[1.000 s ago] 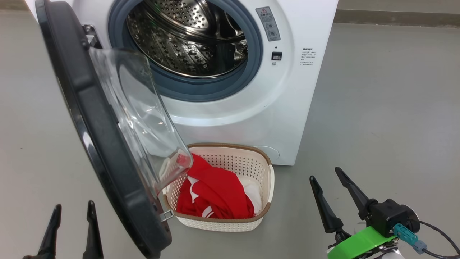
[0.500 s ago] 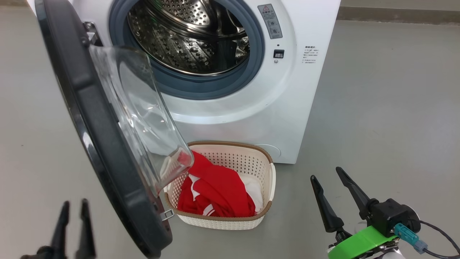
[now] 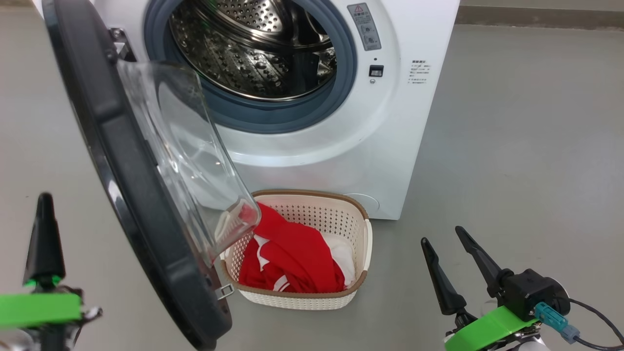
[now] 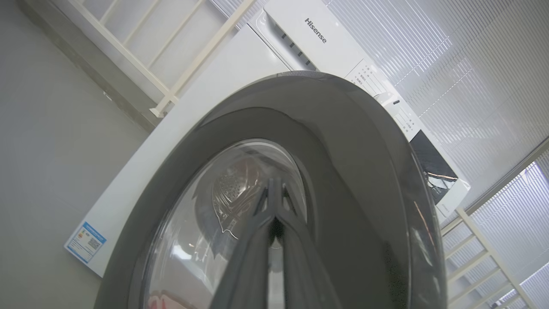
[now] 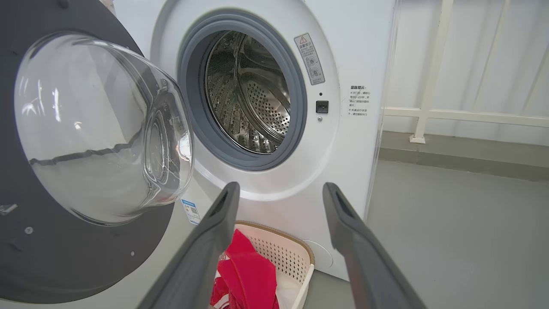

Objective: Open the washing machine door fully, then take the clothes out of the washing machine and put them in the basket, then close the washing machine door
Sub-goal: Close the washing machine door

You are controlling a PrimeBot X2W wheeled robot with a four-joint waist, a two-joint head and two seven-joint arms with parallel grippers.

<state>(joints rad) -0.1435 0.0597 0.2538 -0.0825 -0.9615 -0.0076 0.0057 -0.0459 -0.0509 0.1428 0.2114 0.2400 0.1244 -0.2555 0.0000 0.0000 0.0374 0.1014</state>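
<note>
Two grippers show in my head view. On the left gripper [image 3: 45,207] the fingers are pressed together with nothing between them. It sits on the outer side of the washing machine door [image 3: 122,161], aimed at the glass [image 3: 185,161]; I cannot confirm contact. On the right gripper [image 3: 441,235] the fingers are spread apart and empty, over the floor [image 3: 512,170] right of the basket [image 3: 364,243]. The door stands open. The clothes [image 3: 297,258] lie in the basket, at the foot of the washing machine [image 3: 341,161].
</note>
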